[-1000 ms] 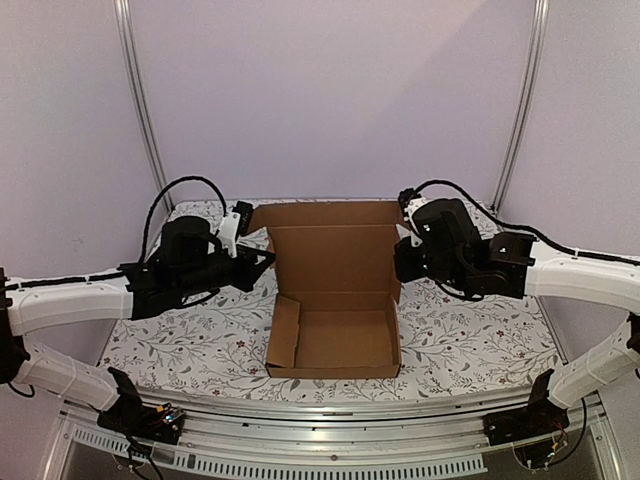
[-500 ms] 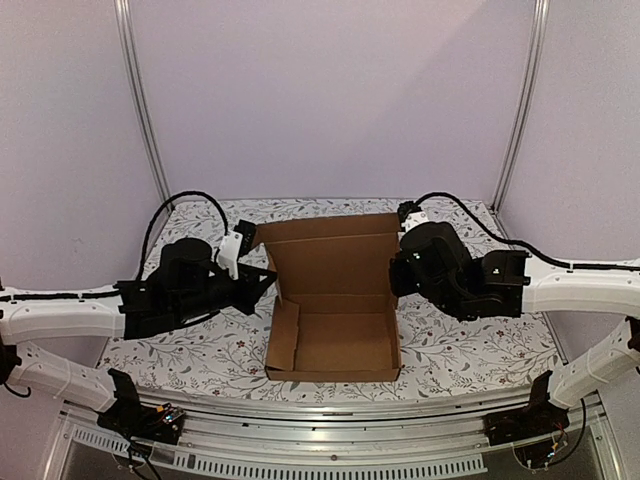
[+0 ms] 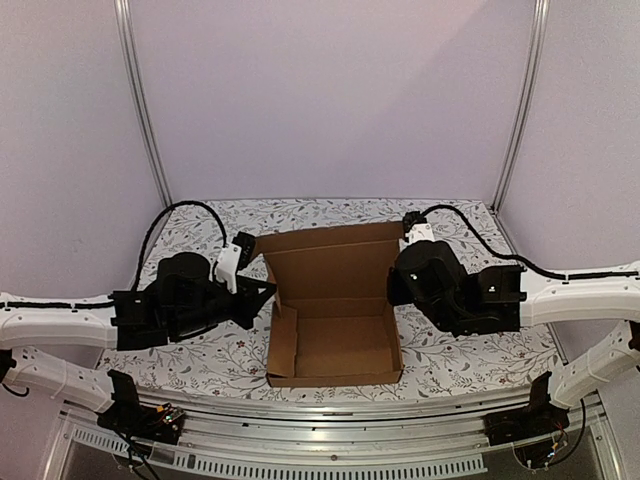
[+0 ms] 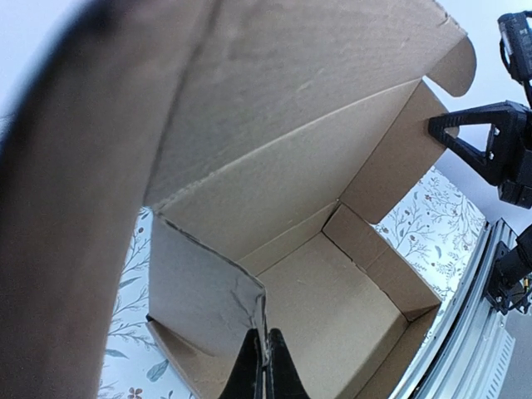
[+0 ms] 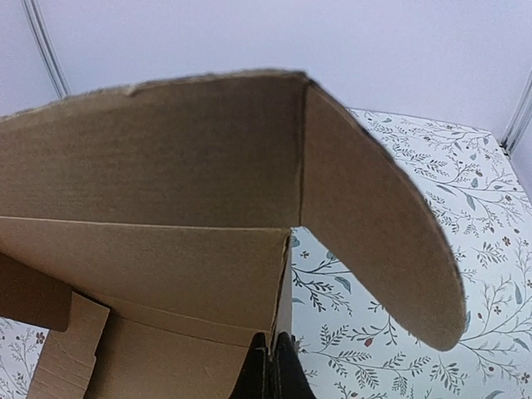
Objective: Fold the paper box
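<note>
The paper box [image 3: 335, 345] sits in the middle of the tabletop [image 3: 455, 350], its open tray toward the arm bases. The 2 hands flank it: the left hand [image 3: 266, 291] by its left wall and the right hand [image 3: 394, 284] by its right wall. Both are closed tight, with thin cardboard between the fingers. Behind the tray the lid [image 3: 330, 262] stands up, its side tabs folded forward.

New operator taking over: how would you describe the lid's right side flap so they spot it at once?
On the flower-patterned table, the brown paper box sits open between the two arms, its lid raised at the back. The flap folds forward off the lid's right edge, beside the right gripper. Unlike the straight-cut walls, its free edge is rounded.
</note>
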{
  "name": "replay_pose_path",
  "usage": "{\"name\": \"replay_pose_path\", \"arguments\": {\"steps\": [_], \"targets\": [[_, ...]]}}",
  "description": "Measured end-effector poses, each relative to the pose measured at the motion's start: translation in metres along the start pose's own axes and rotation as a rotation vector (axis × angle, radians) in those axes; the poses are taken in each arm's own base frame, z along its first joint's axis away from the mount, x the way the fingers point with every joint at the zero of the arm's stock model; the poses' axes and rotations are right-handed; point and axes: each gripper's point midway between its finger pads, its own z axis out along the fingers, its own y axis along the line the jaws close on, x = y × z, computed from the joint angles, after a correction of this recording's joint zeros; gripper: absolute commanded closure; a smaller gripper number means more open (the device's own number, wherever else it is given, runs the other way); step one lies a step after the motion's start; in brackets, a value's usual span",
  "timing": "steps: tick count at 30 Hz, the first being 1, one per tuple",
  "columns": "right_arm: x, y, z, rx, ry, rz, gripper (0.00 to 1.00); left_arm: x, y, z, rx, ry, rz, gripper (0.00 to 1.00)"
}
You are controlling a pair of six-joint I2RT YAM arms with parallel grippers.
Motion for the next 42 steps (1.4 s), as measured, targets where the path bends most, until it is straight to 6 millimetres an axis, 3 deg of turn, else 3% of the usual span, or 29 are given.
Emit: {"name": "replay_pose_path", "arguments": {"steps": [11, 19, 23, 30, 34, 42], "targets": [[0.015, -0.001, -0.012, 0.020, -0.047, 0.052, 1.00, 0.012, -0.012, -0.004, -0.011, 0.022, 0.029, 1.00], [0.052, -0.006, -0.022, 0.013, -0.057, 0.054, 1.00, 0.031, -0.015, -0.012, -0.015, 0.057, 0.032, 1.00], [0.070, -0.006, -0.025, 0.005, -0.044, 0.048, 1.00, 0.045, -0.011, -0.018, -0.040, 0.090, 0.024, 0.94], [0.085, -0.002, -0.027, -0.004, -0.030, 0.058, 1.00, 0.084, -0.014, -0.030, -0.020, 0.206, -0.021, 0.70], [0.087, -0.002, -0.026, 0.003, -0.032, 0.069, 1.00, 0.086, -0.014, -0.040, -0.016, 0.216, -0.067, 0.61], [0.091, -0.003, -0.024, 0.020, -0.043, 0.077, 1.00, 0.060, -0.015, -0.072, 0.031, 0.162, -0.151, 0.58]]}}
